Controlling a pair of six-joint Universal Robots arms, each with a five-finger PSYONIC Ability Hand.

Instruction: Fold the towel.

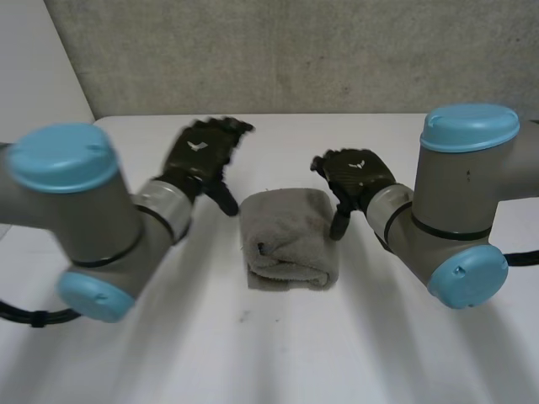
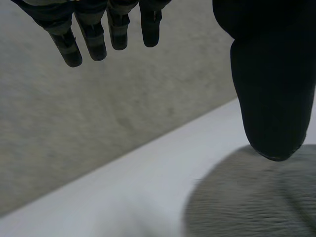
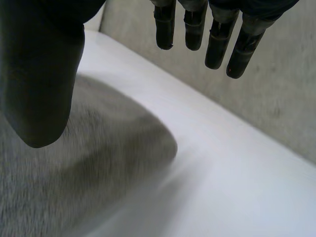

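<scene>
- The grey towel (image 1: 289, 238) is lying folded into a compact, thick bundle in the middle of the white surface (image 1: 269, 353), between the two hands.
- Its far end is looking rounded, and its near edge is showing stacked layers with a rolled fold.
- The left hand (image 1: 200, 160) is hanging to the left of the towel, near its far left corner, with its fingers spread out straight and nothing in its grasp.
- In the left wrist view this hand (image 2: 271, 98) is showing its thumb over the edge of the towel (image 2: 252, 202), while its fingers (image 2: 94, 42) are pointing straight out, well apart from the thumb, in front of the grey wall (image 2: 98, 113).
- The right hand (image 1: 354, 178) is sitting just beside the towel's right edge, its thumb pointing down next to the cloth; whether the thumb is touching the towel cannot be told.
- In the right wrist view that hand (image 3: 39, 84) is holding its thumb over the towel (image 3: 74, 168), and its fingers (image 3: 217, 44) are reaching out straight above the bare surface (image 3: 237, 182), gripping nothing.
- Both arms are coming in from the left and right, one at each side of the towel.
- The grey wall is standing behind the far edge of the surface.
</scene>
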